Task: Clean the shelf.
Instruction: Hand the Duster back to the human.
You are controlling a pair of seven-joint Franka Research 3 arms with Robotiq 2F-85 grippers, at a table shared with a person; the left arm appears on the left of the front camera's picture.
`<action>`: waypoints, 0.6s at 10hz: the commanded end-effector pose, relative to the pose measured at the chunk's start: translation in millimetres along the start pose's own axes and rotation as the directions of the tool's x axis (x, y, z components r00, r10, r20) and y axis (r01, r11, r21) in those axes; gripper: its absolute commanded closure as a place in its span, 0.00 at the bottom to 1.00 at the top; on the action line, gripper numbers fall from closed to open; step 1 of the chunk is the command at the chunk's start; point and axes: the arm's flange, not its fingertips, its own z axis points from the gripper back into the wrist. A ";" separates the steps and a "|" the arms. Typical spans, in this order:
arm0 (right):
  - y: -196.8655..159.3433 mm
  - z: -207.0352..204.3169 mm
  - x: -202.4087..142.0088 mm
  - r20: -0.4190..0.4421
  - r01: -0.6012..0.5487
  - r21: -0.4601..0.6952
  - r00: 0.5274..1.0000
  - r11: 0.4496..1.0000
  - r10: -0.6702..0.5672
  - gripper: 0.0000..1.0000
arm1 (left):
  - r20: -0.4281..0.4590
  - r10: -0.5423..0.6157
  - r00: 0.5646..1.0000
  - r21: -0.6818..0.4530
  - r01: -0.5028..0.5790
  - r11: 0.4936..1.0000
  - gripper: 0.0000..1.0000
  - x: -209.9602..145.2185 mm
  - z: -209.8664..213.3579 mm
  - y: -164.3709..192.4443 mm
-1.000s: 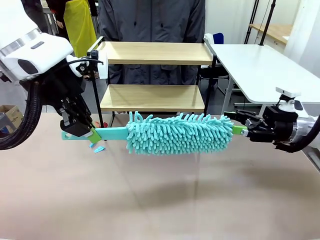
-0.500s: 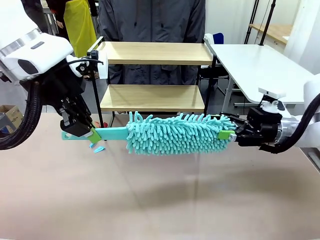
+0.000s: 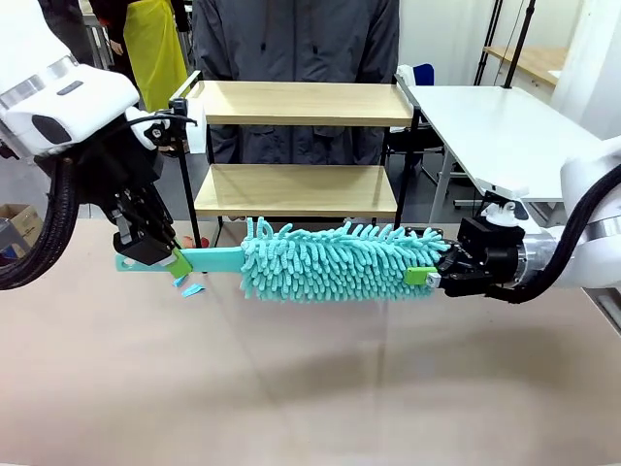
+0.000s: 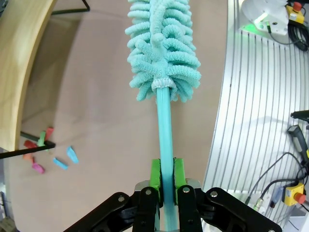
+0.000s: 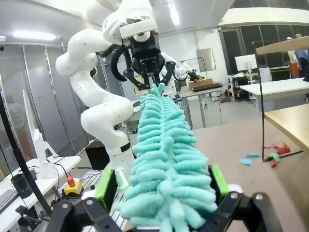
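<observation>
The shelf stands at the table's far side, two light wooden boards in a black frame; its board edge also shows as shelf and shelf. A teal fluffy duster hangs level above the table in front of it. My left gripper is shut on the duster's flat handle, seen close as left gripper below the duster. My right gripper is open, its green pads straddling the fluffy tip; the right gripper has the duster between its fingers.
A person in a dark jacket stands behind the shelf. Small coloured scraps lie on the brown table near the shelf's left leg, also scraps. A white table stands at the right.
My right gripper has moved left along the duster, from beyond its tip to straddling the tip, still open. The left gripper and the duster have barely shifted.
</observation>
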 end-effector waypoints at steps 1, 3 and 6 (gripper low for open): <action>61.2 -29.8 -17.4 -0.017 0.003 -0.017 1.000 1.000 -0.003 0.00 | 0.019 0.005 1.000 0.005 -0.005 1.000 0.87 5.5 0.2 -3.6; 60.5 -29.6 -17.8 -0.058 -0.001 -0.029 0.998 1.000 -0.001 0.59 | 0.019 0.005 1.000 0.005 -0.005 1.000 0.87 5.5 0.2 -3.6; 58.8 -24.2 -17.4 -0.104 -0.009 -0.023 0.995 1.000 0.007 1.00 | 0.019 0.005 1.000 0.005 -0.005 1.000 0.87 5.5 0.2 -3.6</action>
